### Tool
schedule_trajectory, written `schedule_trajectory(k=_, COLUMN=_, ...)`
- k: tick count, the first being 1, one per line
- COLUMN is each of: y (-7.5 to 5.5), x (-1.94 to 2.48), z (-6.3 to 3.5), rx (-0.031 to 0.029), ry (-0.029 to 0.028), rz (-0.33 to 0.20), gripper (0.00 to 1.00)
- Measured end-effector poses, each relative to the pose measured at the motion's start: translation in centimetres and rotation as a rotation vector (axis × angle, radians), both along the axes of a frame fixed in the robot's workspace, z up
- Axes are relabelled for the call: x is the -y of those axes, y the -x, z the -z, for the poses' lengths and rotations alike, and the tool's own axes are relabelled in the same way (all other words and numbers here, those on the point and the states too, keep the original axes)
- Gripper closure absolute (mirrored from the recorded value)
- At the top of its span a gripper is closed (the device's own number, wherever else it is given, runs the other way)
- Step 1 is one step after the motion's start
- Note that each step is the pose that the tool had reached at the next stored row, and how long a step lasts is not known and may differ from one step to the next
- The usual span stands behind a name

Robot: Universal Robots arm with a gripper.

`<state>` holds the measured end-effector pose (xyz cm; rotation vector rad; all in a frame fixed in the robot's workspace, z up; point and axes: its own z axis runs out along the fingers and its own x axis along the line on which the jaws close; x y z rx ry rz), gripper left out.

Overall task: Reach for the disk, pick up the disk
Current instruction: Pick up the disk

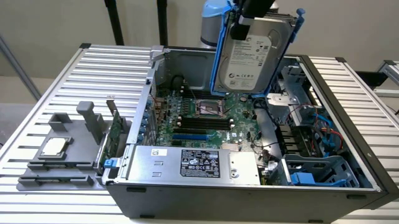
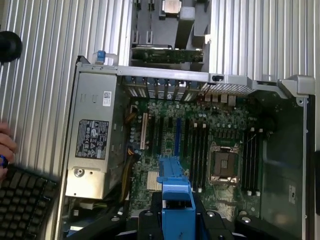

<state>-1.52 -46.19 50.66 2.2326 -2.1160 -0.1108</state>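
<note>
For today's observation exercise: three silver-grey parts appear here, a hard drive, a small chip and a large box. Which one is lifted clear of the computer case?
The disk in its blue carrier, hanging upright from the gripper above the case. The chip lies on the grey stand; the large box sits inside the case.

I count one disk (image 1: 252,58) in its blue carrier, one open computer case (image 1: 249,198), one power supply box (image 1: 193,163), one loose chip (image 1: 55,145), one keyboard (image 2: 25,200).
</note>
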Motion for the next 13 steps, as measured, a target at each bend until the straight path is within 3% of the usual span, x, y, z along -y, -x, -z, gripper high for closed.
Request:
schedule_trajectory(k=8, y=-2.3, x=1.71, z=0.00, rx=-0.0211, ry=0.0000, rz=0.000, gripper=0.67)
schedule_trajectory(k=13, y=-3.8, x=2.78, z=0.00, rx=-0.0288, ry=0.0001, rz=0.000, gripper=0.67)
